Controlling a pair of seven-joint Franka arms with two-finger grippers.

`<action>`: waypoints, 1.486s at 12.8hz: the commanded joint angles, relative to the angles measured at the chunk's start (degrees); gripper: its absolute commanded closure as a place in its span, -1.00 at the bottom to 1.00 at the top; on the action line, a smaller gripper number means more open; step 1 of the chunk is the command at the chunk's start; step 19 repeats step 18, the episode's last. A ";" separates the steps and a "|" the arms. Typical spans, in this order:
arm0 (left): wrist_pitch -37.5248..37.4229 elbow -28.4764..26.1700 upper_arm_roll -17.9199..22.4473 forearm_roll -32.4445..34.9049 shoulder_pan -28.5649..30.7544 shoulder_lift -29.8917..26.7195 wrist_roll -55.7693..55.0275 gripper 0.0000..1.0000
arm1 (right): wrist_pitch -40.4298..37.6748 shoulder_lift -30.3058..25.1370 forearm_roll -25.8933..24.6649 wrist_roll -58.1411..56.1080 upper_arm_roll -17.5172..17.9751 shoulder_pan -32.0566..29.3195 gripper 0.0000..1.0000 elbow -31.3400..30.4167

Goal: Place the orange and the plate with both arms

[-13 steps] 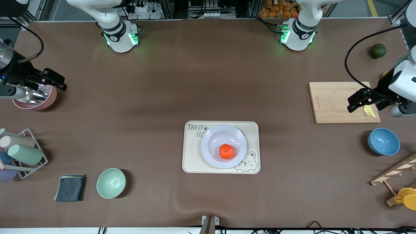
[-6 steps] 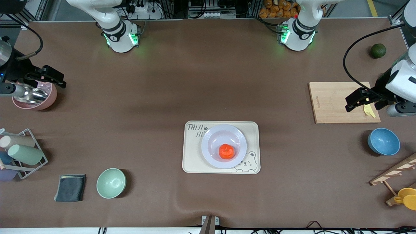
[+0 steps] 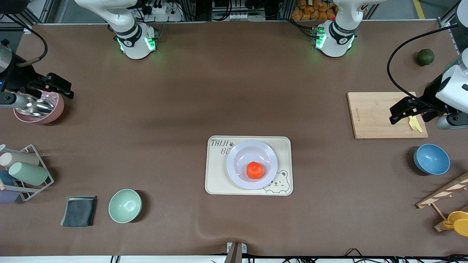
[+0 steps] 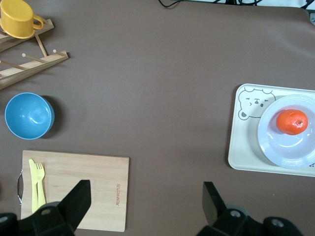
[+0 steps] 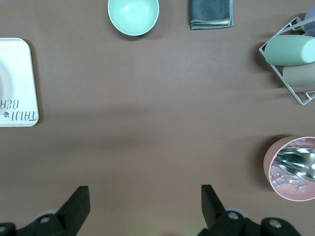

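Note:
The orange [image 3: 255,170] lies in the pale plate [image 3: 237,153], and the plate rests on a cream bear-printed tray [image 3: 215,182] in the middle of the table. The left wrist view also shows the orange [image 4: 292,121], the plate [image 4: 285,152] and the tray [image 4: 241,157]. My left gripper [image 3: 404,109] hangs open and empty over the wooden cutting board at the left arm's end, its own view showing the left gripper [image 4: 146,192] with nothing in it. My right gripper [image 3: 55,87] hangs open and empty over the pink bowl at the right arm's end, also empty in its own view of the right gripper [image 5: 144,192].
The cutting board [image 3: 373,115] carries a yellow fork [image 3: 415,124]. A blue bowl [image 3: 431,159], a dark green fruit [image 3: 425,57] and a wooden rack with a yellow cup [image 3: 455,219] stand near it. A pink bowl [image 3: 40,109], cup rack [image 3: 25,171], grey cloth [image 3: 79,210] and green bowl [image 3: 125,205] sit at the right arm's end.
Both grippers have drifted only slightly, staying open near the table's ends. The orange, plate and tray have not moved.

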 commanded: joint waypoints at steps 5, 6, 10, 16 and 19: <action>-1.35 0.20 0.14 -1.41 0.14 -0.93 1.12 -1.00 | -0.99 0.09 -1.12 0.63 0.38 -0.08 -1.00 1.45; -1.35 0.20 0.22 -1.41 0.14 -0.93 1.12 -1.00 | -0.99 0.18 -1.12 0.63 0.38 0.01 -1.00 1.45; -1.79 0.20 0.22 -1.41 0.22 -1.02 1.12 -1.00 | -0.99 0.18 -1.12 0.63 0.38 0.01 -1.00 1.45; -2.14 0.28 0.05 -1.41 0.31 -1.02 1.12 -1.00 | -1.25 0.18 -1.12 0.63 0.38 -0.08 -1.00 1.45; -2.23 0.20 0.05 -1.41 0.14 -1.02 1.12 -1.00 | -1.25 0.18 -1.12 0.63 0.38 0.01 -1.00 1.45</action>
